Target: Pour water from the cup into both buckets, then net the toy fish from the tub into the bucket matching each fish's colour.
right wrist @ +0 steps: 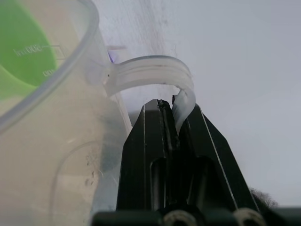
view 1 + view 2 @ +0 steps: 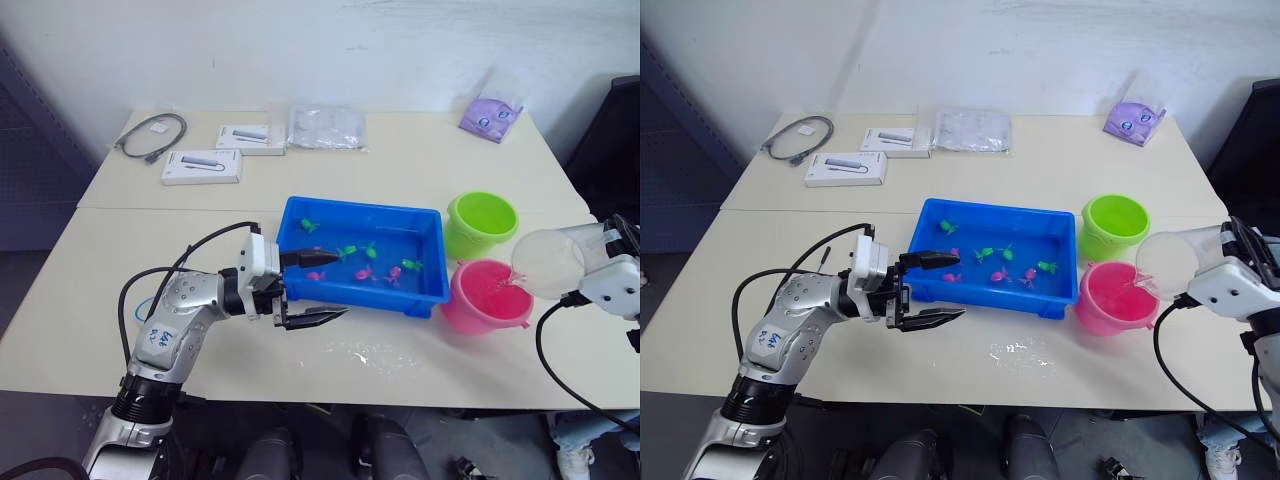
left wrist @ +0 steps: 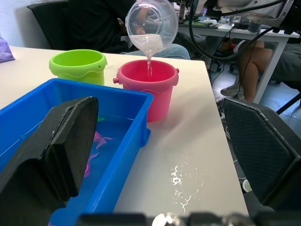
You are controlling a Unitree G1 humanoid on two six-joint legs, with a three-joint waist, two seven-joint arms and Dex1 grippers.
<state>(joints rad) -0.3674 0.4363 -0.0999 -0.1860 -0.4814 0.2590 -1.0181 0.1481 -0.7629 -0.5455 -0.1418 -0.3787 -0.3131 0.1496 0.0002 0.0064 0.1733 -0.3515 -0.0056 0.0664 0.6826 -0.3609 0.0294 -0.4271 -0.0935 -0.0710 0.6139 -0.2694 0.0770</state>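
Observation:
My right gripper [image 1: 178, 110] is shut on the handle of the clear cup [image 2: 549, 262], which is tipped on its side over the pink bucket [image 2: 487, 296]. A thin stream of water falls from the cup [image 3: 151, 26] into the pink bucket [image 3: 148, 84]. The lime green bucket [image 2: 481, 222] stands just behind it. Left of both lies the blue tub [image 2: 360, 254] with green and pink toy fish [image 2: 364, 272] in water. My left gripper [image 2: 312, 287] is open at the tub's near left corner, one finger over the rim. The net is mostly hidden behind my left arm.
Water drops [image 2: 375, 352] lie on the table in front of the tub. At the back are two white boxes [image 2: 202, 167], a grey cable [image 2: 152, 135], a clear bag [image 2: 326, 127] and a purple pouch [image 2: 491, 114]. A seated person's legs [image 3: 254, 56] show beyond the table's right end.

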